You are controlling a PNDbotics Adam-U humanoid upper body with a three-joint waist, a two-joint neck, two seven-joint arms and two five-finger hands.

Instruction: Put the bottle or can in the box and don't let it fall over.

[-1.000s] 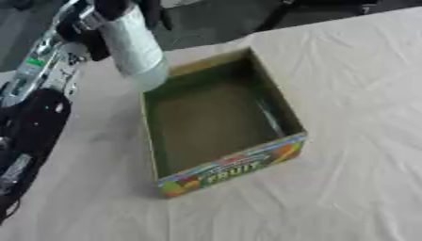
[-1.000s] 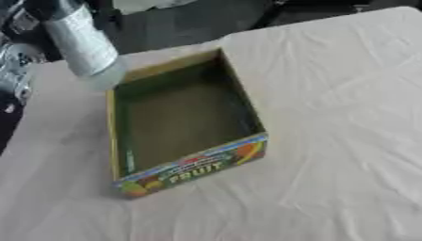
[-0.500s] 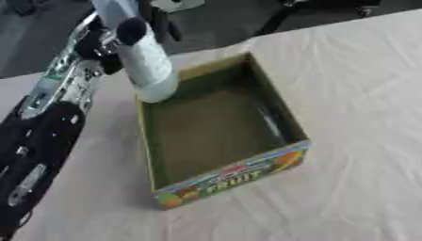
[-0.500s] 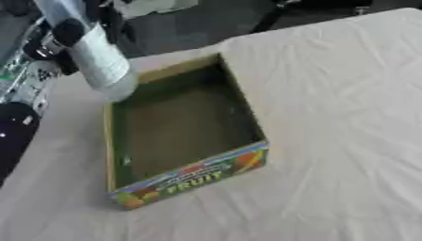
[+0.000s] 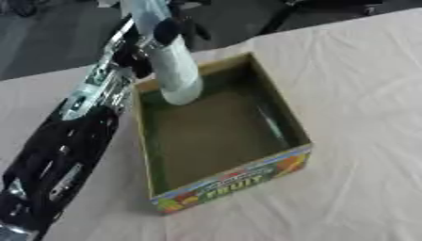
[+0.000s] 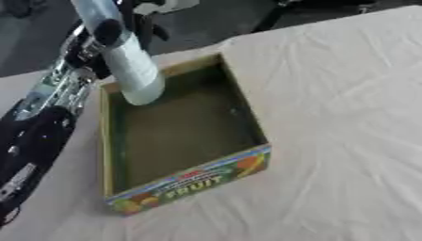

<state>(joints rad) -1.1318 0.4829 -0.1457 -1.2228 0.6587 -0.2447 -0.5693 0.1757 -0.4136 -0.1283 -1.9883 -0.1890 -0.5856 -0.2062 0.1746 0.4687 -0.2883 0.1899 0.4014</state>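
A pale bottle with a white label hangs nearly upright over the far left corner of the open cardboard box, its base just inside the rim. My left hand is shut on the bottle's upper part, the black and silver arm coming in from the lower left. The box has a green inside and a colourful front panel reading FRUIT. Nothing else lies inside it. My right hand shows in neither view.
The box stands on a table under a cream cloth, which spreads wide to the right and front. Dark floor and black stands lie beyond the table's far edge. My left forearm lies along the box's left side.
My left hand has carried the bottle from outside the box's far left corner to the right and down, so its base now sits over the box's inside. The view has shifted a little.
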